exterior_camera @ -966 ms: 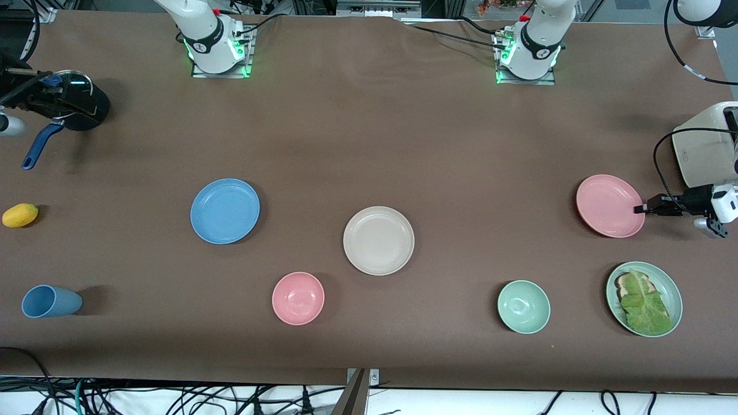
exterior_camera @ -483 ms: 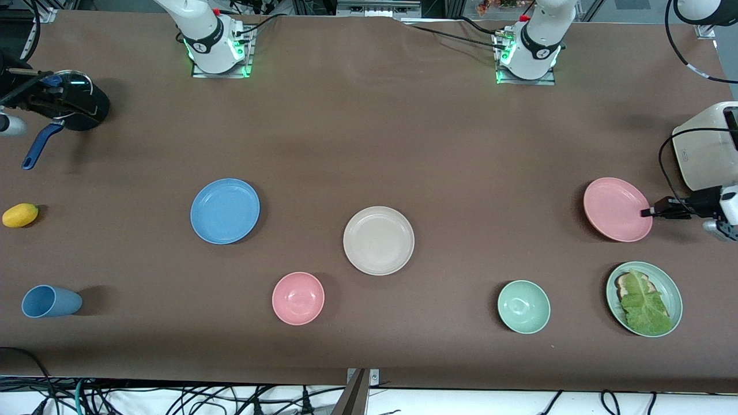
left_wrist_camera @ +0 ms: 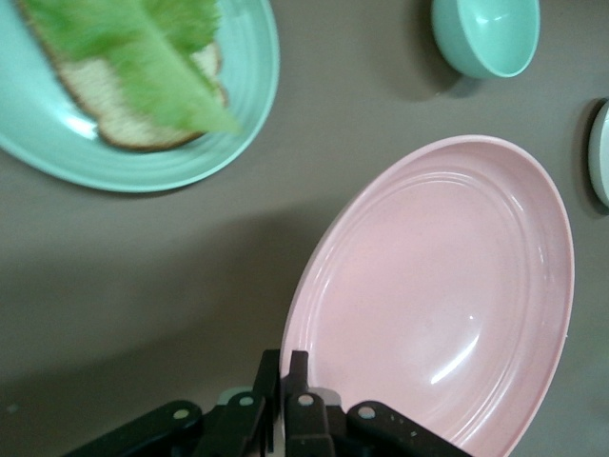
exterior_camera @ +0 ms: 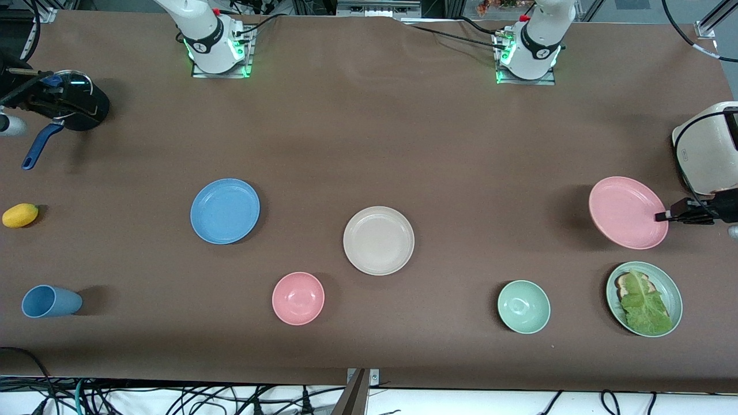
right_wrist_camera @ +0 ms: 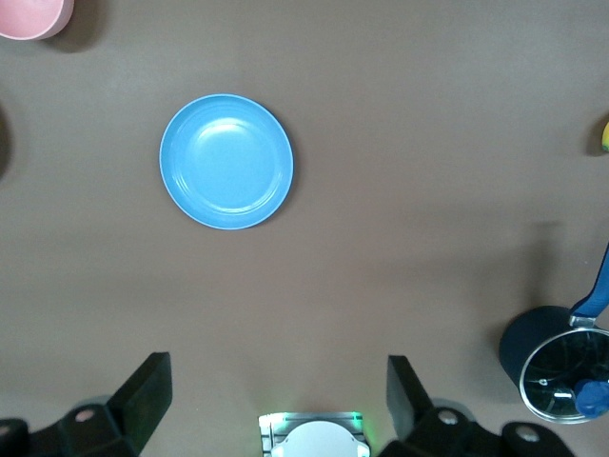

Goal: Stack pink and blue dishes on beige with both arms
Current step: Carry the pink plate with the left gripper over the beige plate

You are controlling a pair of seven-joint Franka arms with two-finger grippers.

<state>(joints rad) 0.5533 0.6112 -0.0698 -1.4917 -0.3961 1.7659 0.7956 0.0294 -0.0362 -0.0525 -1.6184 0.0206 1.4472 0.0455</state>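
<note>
The pink plate [exterior_camera: 627, 212] hangs tilted a little above the table near the left arm's end, its shadow cast beside it. My left gripper [exterior_camera: 661, 217] is shut on its rim; the left wrist view shows the pink plate [left_wrist_camera: 438, 295] with the left gripper [left_wrist_camera: 285, 367] pinching its edge. The blue plate [exterior_camera: 225, 210] lies flat toward the right arm's end. Between them the beige plate [exterior_camera: 378, 240] sits empty at mid-table. My right gripper [right_wrist_camera: 276, 395] waits open high over the table in front of its own base, with the blue plate [right_wrist_camera: 226, 161] below it.
Nearer the camera sit a pink bowl [exterior_camera: 298, 298], a green bowl [exterior_camera: 523, 306], a green plate with lettuce [exterior_camera: 644, 298] and a tipped blue cup [exterior_camera: 51, 301]. A yellow fruit [exterior_camera: 20, 215], a pot [exterior_camera: 75, 106] and a toaster [exterior_camera: 706, 147] stand at the table's ends.
The left gripper has lifted the pink plate off the table and drawn it toward the left arm's end. The right arm has not moved.
</note>
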